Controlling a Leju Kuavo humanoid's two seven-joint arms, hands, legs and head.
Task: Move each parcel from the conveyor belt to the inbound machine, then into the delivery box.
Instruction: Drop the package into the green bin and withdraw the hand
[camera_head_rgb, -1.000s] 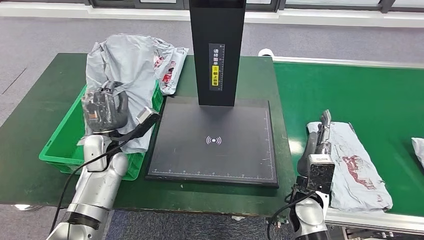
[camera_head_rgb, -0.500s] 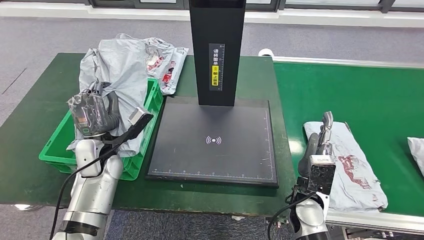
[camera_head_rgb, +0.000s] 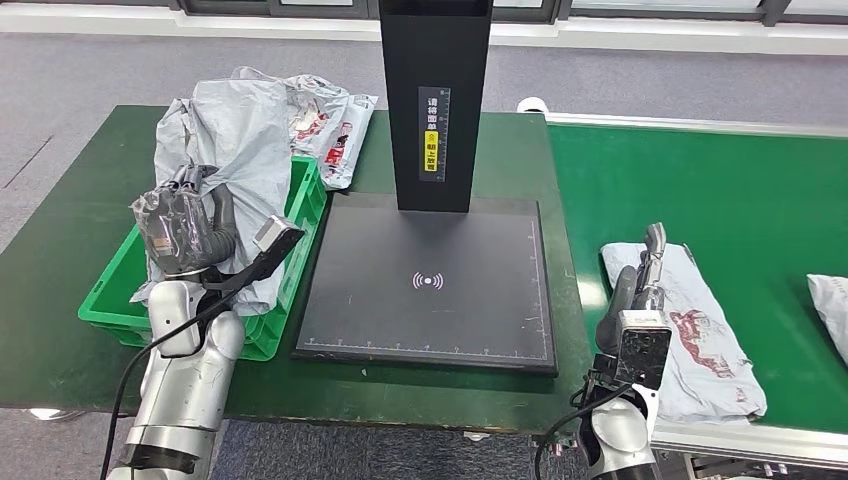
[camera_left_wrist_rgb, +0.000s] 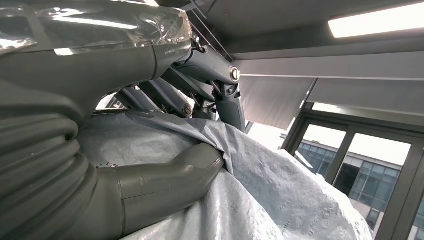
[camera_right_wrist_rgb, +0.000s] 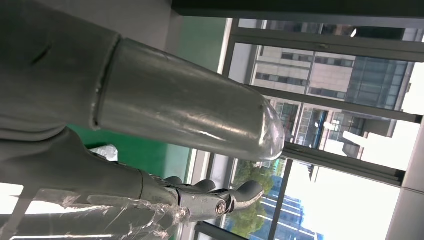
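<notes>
Left hand (camera_head_rgb: 187, 225) is pinching a soft grey plastic mailer (camera_head_rgb: 240, 140) over the green crate (camera_head_rgb: 112, 290). Right hand (camera_head_rgb: 643, 270), fingers apart, is waiting beside a limp, probably light parcel (camera_head_rgb: 700, 340), best gathered mid-body.

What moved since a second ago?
The left robot hand, with the grey bag between its thumb and fingers, slid toward the green box's outer side. The parcel on the belt rode nearer the scanner. The right robot hand and the scanner stayed put.
</notes>
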